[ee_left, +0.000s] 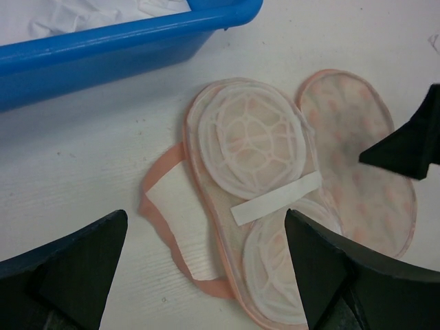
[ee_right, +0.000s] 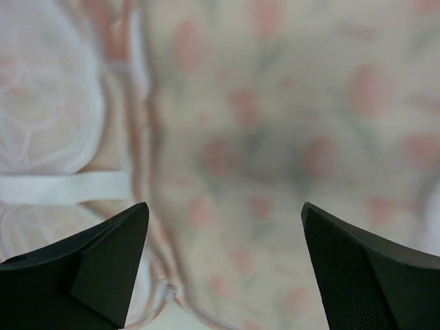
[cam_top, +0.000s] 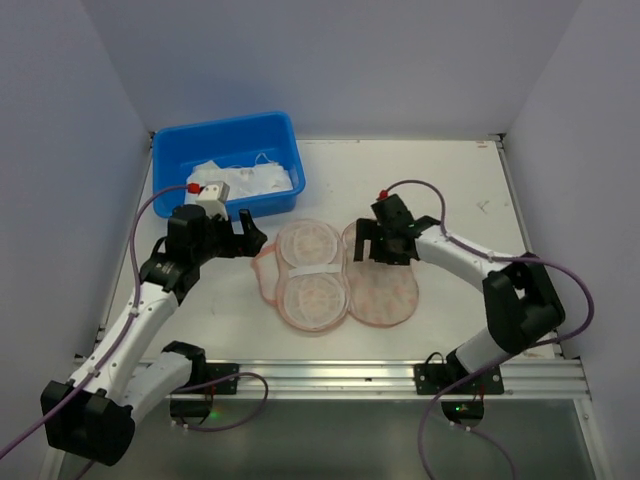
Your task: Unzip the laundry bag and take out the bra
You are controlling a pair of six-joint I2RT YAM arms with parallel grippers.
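Near the middle of the surface (cam_top: 450,190), a bit toward its near edge, the laundry bag (cam_top: 385,295) lies unzipped & flat open, like a book. Its L half holds two white net domes (ee_left: 251,141) w/ a white strap (ee_left: 275,199) across them. Its R half shows the flower cloth. A peach flap (ee_left: 163,170) w/ a white patch pokes out from under the L half, on the side facing the surface's L edge. I think it's part of the bra, but can't be sure.

L tool (ee_left: 206,216) is wide open, holds nothing, & hangs beside the flap & the L half. R tool (ee_right: 223,210) is wide open too, w/ nothing in it, very low over the flower half. Can't tell if it touches.

What could go wrong:
- L tool could pinch the bag's pink rim along w/ the flap, b/c one lies on the other. Then the whole bag lifts, not just the bra.
- The strap may hold the bra in. A pull would then drag the bag toward the blue tub (cam_top: 275,202) at the far L corner.
- If R tool doesn't press the flower half down, nothing pins the bag.
- A grab on the thin flap alone could slip off.
- Both tools work on the same bag, so they could bump in the middle.
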